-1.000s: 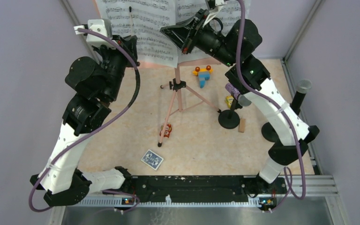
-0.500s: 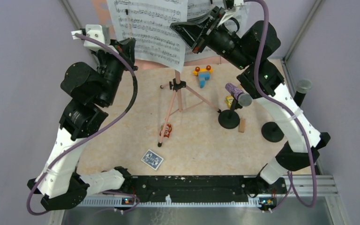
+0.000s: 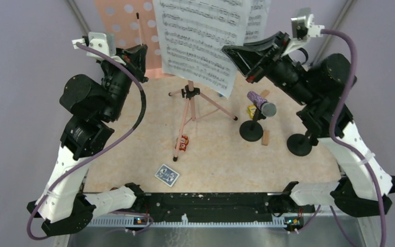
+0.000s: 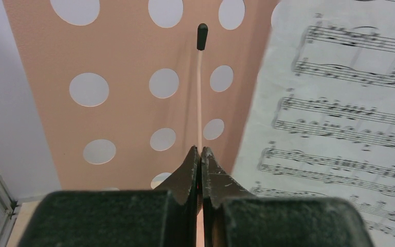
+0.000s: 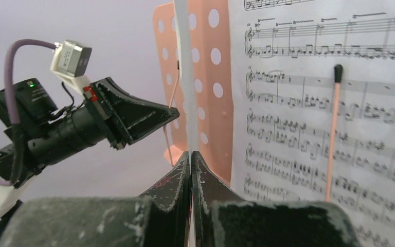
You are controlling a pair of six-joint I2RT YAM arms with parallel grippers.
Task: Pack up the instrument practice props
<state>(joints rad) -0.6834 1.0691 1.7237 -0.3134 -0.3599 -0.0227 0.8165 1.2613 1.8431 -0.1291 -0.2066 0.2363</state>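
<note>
The salmon-pink perforated music rack (image 3: pixel 117 28) stands on its tripod legs (image 3: pixel 187 121) at the back. My left gripper (image 3: pixel 140 52) is shut on the rack's thin pink page-holder wire (image 4: pixel 200 98), jaws (image 4: pixel 200 149) tight together. My right gripper (image 3: pixel 236 55) is shut on the edge of a white sheet-music page (image 3: pixel 200 41), seen edge-on in the right wrist view (image 5: pixel 182 77), and holds it in front of the rack. Another page (image 5: pixel 313 113) rests on the rack under a second wire (image 5: pixel 333 134). The purple-glitter microphone (image 3: pixel 261 102) sits in a black holder (image 3: pixel 251 131). A second holder (image 3: pixel 299 144) stands to its right; the black microphone is hidden behind my right arm.
A blue card pack (image 3: pixel 166 175) lies near the front. A small red toy (image 3: pixel 183 143) lies by a tripod foot. A yellow toy (image 3: pixel 251 109) and a wooden block (image 3: pixel 266 137) sit beside the first holder. Grey walls close in on both sides.
My right gripper has moved right with the page, sliding it off the left part of the rack and baring the perforated panel. My left gripper has closed on the wire.
</note>
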